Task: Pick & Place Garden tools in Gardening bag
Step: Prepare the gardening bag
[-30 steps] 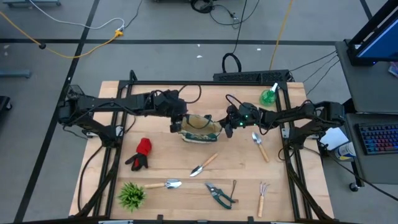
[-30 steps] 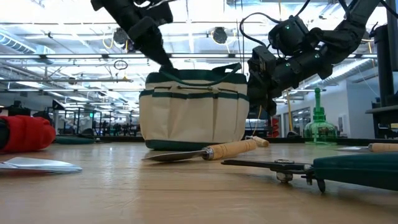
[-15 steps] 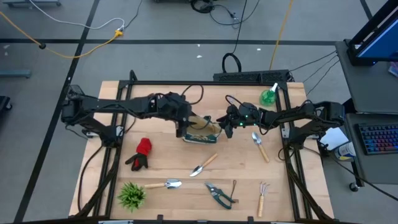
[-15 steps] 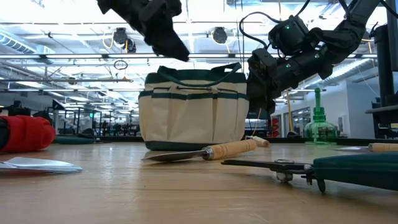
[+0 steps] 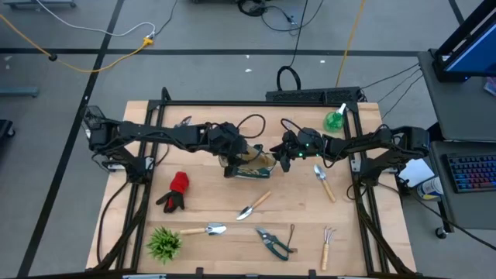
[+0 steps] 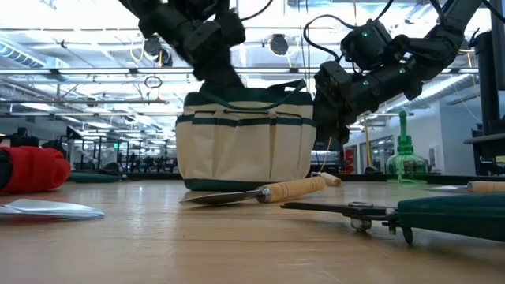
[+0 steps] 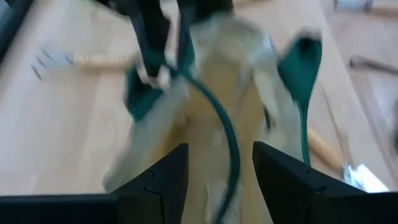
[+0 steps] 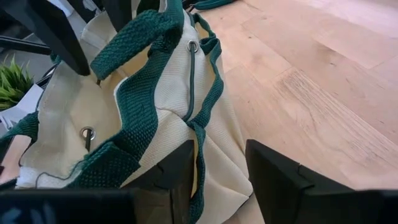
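Step in hand, by my reading: opening up the bag (image 5: 249,160) at mid-worktop (image 5: 139,190), no tool yet picked. Left gripper (image 5: 233,157) hangs over the bag's mouth with fingers spread either side of a green handle (image 7: 225,134); right gripper (image 5: 282,156) sits at the bag's right end, fingers parted, the canvas edge just ahead and nothing pinched. Trowel (image 5: 253,205), glove (image 5: 175,191) and pruners (image 5: 273,242) lie in front; next likely calls for one gripper to steady the rim while the other fetches the trowel.
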